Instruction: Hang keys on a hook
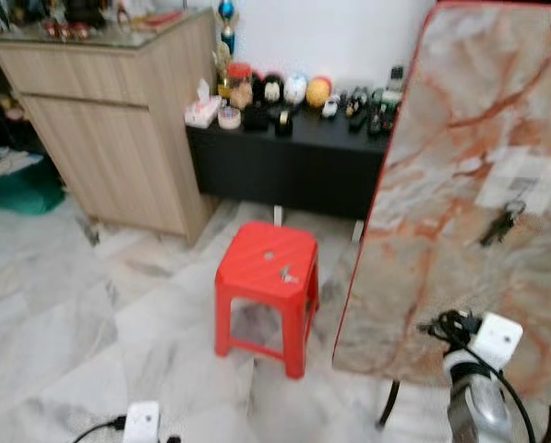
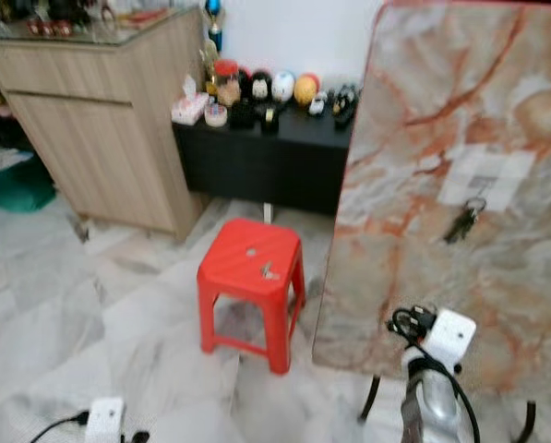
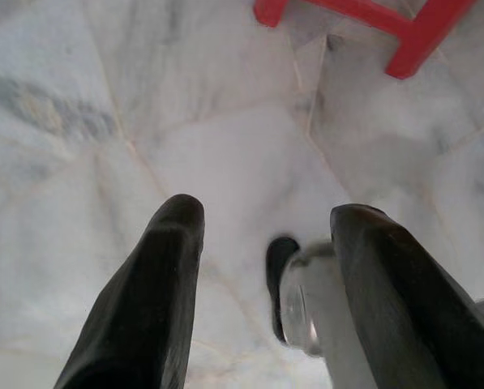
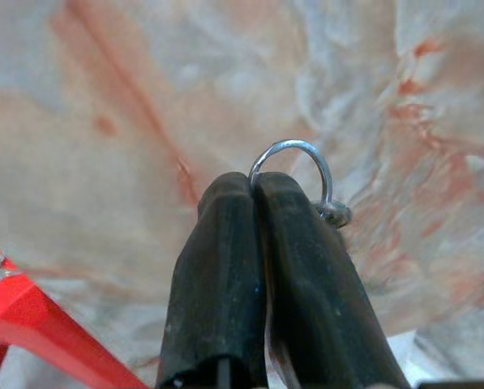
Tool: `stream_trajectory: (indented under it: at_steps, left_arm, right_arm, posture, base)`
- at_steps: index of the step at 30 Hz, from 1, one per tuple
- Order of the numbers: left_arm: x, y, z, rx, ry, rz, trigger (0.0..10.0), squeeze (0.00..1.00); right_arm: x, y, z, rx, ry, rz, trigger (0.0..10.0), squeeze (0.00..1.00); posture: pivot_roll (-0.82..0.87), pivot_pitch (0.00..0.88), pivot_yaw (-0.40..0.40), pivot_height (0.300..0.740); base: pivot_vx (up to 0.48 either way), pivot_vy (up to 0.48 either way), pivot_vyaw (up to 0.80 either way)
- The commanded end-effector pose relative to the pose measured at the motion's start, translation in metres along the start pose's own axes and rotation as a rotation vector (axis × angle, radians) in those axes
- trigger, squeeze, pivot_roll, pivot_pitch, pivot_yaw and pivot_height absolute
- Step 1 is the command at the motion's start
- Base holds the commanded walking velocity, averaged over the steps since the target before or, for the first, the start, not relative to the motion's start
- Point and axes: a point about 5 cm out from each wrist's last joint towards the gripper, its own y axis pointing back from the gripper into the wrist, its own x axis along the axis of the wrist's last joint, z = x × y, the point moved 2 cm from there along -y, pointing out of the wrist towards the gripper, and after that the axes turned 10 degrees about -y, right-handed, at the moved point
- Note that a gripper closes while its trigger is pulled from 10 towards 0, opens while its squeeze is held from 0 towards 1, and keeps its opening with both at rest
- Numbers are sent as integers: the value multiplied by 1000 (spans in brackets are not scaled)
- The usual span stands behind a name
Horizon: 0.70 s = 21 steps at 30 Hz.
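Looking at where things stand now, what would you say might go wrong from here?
1. The right pincer pinches only the edge of a key ring; such a thin hold could slip.
2. A bunch of keys already hangs on the marble slab, possibly crowding the hook.
3. The slab stands tilted, and a push might shift it toward the red stool.

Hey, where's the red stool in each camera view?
Left eye view: red stool near centre, on the floor left of the marbled panel.
Right eye view: just left of centre.
Left wrist view: its legs at the top edge.
Right wrist view: bottom-left corner.
Shared landmark: the marbled panel.
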Motion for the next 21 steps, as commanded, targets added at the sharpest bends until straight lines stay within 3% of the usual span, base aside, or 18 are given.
stream_trajectory:
  at_steps: [1,21]
  left_arm:
    - [-8,2,-3,0,-16,-32,10000,0]
    - [-11,2,-1,-7,-13,-48,10000,0]
  right_arm:
    - [5,-2,-4,8,4,23,10000,0]
    - [8,-6,-10,16,14,41,10000,0]
  posture:
    - [-10,0,-29,709]
    - [1,0,-35,709]
  base:
    - [0,-289,0]
    - [0,-293,0]
